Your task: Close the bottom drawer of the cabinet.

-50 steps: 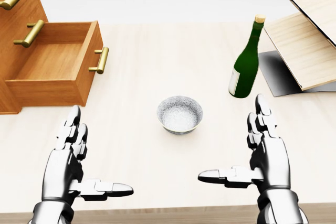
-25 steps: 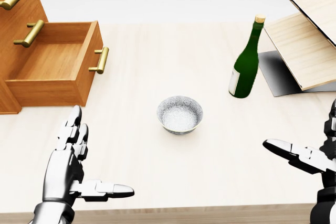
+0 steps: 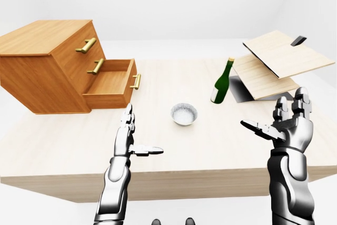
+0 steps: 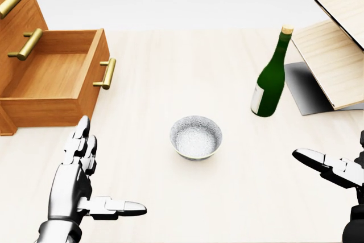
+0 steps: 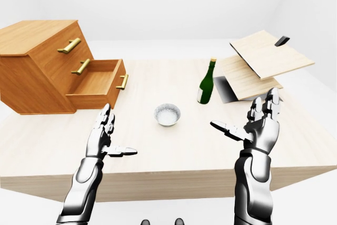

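A wooden cabinet with brass handles stands at the table's left. Its bottom drawer is pulled out to the right and is empty, and the brass handle on its face points toward the table's middle. In the head view my left hand hovers open below the drawer's near corner, palm inward and thumb out, touching nothing. At the right edge, well away from the cabinet, my right hand is raised, open and empty.
A small white bowl sits mid-table between my hands. A green bottle stands upright to its upper right, beside tilted wooden boards. The table's near edge runs just under my forearms.
My right hand swung out to the right edge of the head view. The whole picture has shifted slightly down, so the camera moved. The drawer stays open and the left hand holds still.
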